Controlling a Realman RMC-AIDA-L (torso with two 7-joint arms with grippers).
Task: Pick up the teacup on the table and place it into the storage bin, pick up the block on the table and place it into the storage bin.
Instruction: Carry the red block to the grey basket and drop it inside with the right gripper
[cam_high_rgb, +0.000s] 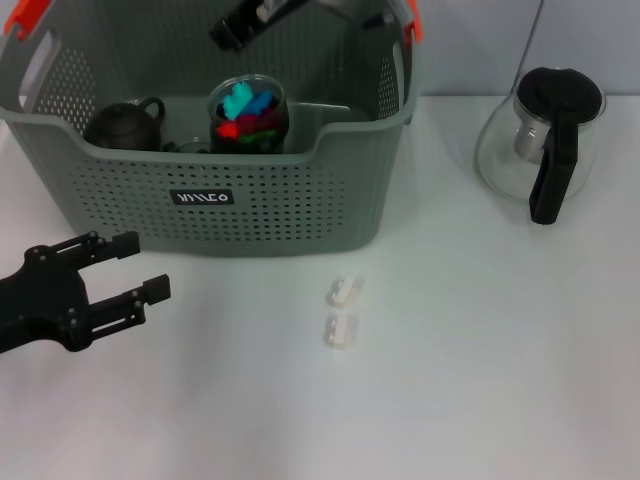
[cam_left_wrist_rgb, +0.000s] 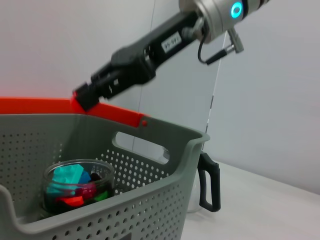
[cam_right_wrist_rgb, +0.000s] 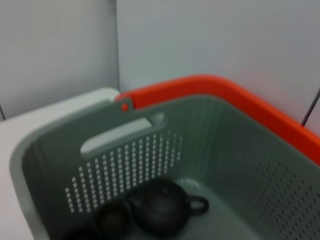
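Right end effector above storage bin, finger state cannot tell. Small cup beside dark teapot inside bin. Left end effector apart, low over worktop. White blocks on worktop before bin. Judged: teacup step done; next, right gripper to glass jar in bin.

Storage bin far rim cut off at top; right gripper fingers unclear

Bright, even light falls from above, washing the white worktop nearly featureless, so the small pale blocks barely stand out. Shadows are soft and faint beneath the storage bin. The glass teapot shows mild glare. The right wrist view is blurred throughout; the other views are sharper.
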